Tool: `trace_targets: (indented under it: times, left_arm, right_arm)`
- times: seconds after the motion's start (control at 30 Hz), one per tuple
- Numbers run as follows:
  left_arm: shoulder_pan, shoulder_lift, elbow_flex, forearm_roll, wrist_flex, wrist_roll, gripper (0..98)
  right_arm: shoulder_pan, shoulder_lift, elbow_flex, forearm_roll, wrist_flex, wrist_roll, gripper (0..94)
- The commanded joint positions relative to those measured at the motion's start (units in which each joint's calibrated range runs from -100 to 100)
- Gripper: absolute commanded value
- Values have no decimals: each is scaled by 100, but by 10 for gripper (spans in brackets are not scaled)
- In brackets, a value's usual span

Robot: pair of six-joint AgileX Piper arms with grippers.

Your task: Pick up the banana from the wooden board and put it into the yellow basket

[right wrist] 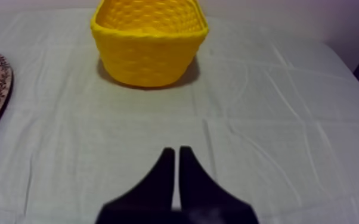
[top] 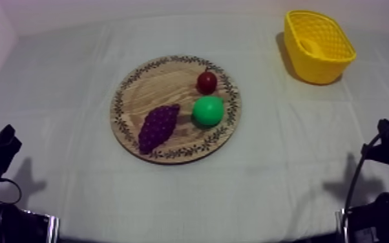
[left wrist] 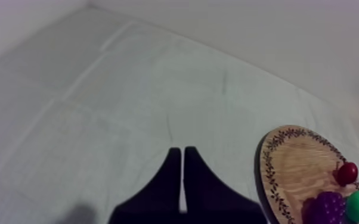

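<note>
The wooden board (top: 165,97) lies mid-table, with the yellow basket (top: 329,68) at two o'clock from it. On the board are the grapes (top: 158,127) at seven o'clock, a green fruit (top: 208,111) at three and the small red fruit (top: 207,82) at one. The pale shape inside the basket is likely the banana (top: 310,46), so I judge nothing needs lifting: hold off. Your left gripper (left wrist: 183,156) and right gripper (right wrist: 176,152) are each pressed together, empty. From above you look into the basket; the right wrist view meets its outer wall.
</note>
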Motion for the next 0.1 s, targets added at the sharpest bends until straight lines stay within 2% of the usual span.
trace_targets:
  times: [0.0,0.07]
  left_arm:
    - [-2,-5,-1,-3,0,2,1]
    - [-2,-5,-1,-3,0,2,1]
  right_arm:
    - [0,-3,3,2,12,-1,3]
    - [0,-3,3,2,12,-1,3]
